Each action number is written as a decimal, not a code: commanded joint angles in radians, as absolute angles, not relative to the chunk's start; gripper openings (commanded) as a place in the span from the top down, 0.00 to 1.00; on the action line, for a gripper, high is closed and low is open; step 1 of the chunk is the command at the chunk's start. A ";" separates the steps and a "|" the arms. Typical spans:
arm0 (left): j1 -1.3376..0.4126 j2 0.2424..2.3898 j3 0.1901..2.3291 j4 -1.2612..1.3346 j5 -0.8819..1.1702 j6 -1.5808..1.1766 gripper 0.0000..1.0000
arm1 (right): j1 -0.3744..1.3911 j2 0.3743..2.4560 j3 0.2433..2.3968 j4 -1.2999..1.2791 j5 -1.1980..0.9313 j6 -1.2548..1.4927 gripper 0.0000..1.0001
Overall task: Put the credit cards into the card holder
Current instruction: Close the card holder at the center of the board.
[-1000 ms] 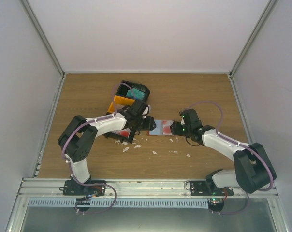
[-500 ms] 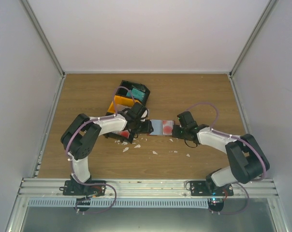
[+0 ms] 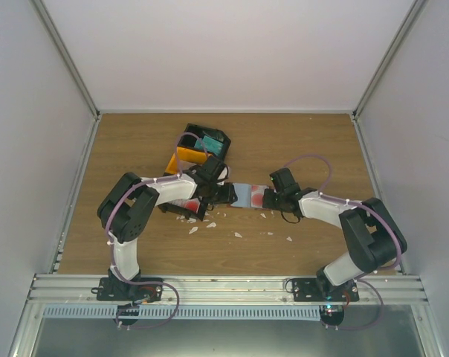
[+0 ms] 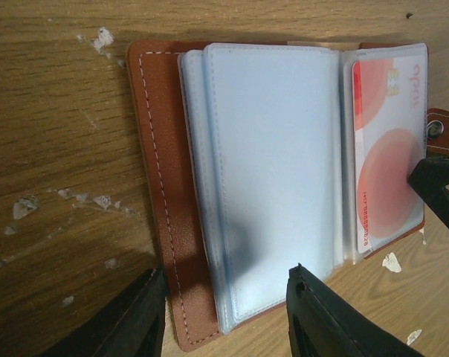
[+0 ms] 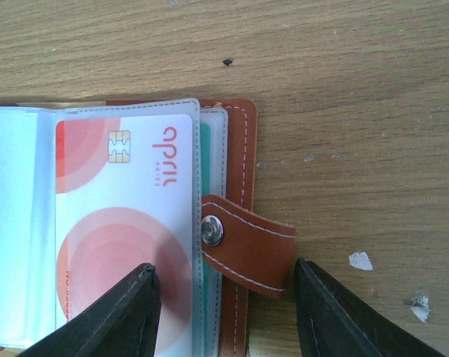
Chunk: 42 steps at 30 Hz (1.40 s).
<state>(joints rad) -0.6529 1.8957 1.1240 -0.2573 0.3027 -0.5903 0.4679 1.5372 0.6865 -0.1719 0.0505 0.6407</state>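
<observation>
At the left of the tabletop (image 3: pixel 135 134), the left arm (image 3: pixel 124 212) rises from its base, folds at a raised elbow and stretches low toward the middle. The left fingers (image 3: pixel 223 193) sit at the left end of the open card holder (image 3: pixel 247 195). They are partly open and grip nothing — one black finger is over the brown cover's near corner, the other over the sleeves. Whether they press down cannot be told.

Just behind that wrist stands a black-and-orange tray (image 3: pixel 187 155), with a teal card (image 3: pixel 212 143) lying in its black far compartment. Small white scraps (image 3: pixel 210 224) are scattered on the wood near the holder's front edge.

The card holder lies flat and open in the middle of the tabletop, between the two sets of fingers. A red-and-white card (image 5: pixel 124 216) with a gold chip sits in its right-hand sleeve, and a thin teal edge (image 5: pixel 204 149) shows in the sleeve behind it. A strap (image 5: pixel 247 242) with a metal snap (image 5: pixel 212 230) folds over the right cover.

The right arm (image 3: pixel 369 238) bends at an elbow far out to the right, and its forearm runs low and leftward. The right fingers (image 3: pixel 271 199) are at the holder's right end — parted, one on each side of the strap, holding nothing.

The tabletop is wood-grained and speckled with pale flecks. The cover is reddish-brown and leather-like, with light stitching and rounded corners. The sleeves (image 4: pixel 276 171) are smooth, clear, pale blue plastic.
</observation>
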 commanded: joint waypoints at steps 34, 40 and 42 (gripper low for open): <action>-0.535 1.761 0.951 -0.015 0.492 -0.534 0.01 | 0.460 1.531 0.688 -0.136 0.013 0.643 0.53; -0.543 1.826 0.990 -0.023 0.536 -0.550 0.10 | 0.458 1.539 0.676 -0.111 0.003 0.650 0.54; -0.544 1.847 1.002 -0.033 0.546 -0.556 0.16 | 0.455 1.537 0.672 -0.112 0.004 0.650 0.54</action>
